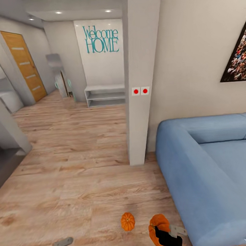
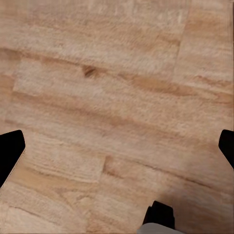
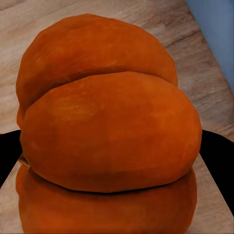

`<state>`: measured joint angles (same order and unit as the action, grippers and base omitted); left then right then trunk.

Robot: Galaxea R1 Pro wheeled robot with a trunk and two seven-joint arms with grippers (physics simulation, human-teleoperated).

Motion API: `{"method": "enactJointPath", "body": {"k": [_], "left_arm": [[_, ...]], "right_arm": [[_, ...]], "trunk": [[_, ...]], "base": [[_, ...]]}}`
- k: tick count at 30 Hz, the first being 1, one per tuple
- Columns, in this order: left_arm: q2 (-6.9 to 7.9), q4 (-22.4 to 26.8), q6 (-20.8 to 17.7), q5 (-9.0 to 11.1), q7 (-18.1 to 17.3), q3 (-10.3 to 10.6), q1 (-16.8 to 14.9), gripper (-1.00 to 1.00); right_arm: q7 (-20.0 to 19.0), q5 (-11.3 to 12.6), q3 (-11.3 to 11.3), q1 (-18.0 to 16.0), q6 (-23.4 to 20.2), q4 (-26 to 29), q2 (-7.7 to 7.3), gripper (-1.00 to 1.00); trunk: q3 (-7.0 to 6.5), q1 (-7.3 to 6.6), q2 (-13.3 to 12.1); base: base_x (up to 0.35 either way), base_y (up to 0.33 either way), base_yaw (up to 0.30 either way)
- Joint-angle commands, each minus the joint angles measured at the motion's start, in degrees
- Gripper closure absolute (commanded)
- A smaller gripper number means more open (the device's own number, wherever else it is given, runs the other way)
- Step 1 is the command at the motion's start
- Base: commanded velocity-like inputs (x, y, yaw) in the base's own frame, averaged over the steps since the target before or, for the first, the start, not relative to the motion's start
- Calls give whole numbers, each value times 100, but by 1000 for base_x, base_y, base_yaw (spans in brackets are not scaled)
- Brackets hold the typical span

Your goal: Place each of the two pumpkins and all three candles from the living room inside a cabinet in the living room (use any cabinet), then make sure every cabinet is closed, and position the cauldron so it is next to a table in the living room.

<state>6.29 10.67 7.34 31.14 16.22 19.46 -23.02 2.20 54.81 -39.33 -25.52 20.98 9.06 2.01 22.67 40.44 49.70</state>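
Two orange ribbed pumpkins show at the bottom of the head view. The smaller-looking pumpkin [image 1: 127, 221] rests on the wood floor. Just right of it, the other pumpkin [image 1: 159, 224] sits in my right gripper [image 1: 164, 235], close to the sofa's front corner. In the right wrist view this pumpkin [image 3: 109, 131] bulges between the black fingers [image 3: 218, 161], which press on both its sides. My left gripper [image 2: 117, 146] is open above bare floorboards, its fingers spread wide with nothing between them. Its grey wrist part [image 1: 62, 245] is at the lower left.
A blue sofa [image 1: 212, 169] fills the right side. A white pillar [image 1: 140, 100] with two red buttons stands ahead beside it. Wood floor [image 1: 67, 158] stretches left and forward to a low white shelf [image 1: 104, 96] and a wooden door [image 1: 24, 65].
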Motion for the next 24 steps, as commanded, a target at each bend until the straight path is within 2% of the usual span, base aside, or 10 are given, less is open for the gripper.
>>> {"method": "enactJointPath", "body": {"k": [1, 24], "left_arm": [[3, 5, 13, 50, 23, 49, -1, -100], [3, 5, 13, 50, 24, 49, -1, -100]], "right_arm": [[34, 33, -47, -6, 20, -1, 1, 100], [34, 65, -42, -6, 20, -1, 1, 100]], "trunk": [[12, 3, 4], [150, 3, 4]], "base": [[241, 217, -213], [228, 159, -221]]}}
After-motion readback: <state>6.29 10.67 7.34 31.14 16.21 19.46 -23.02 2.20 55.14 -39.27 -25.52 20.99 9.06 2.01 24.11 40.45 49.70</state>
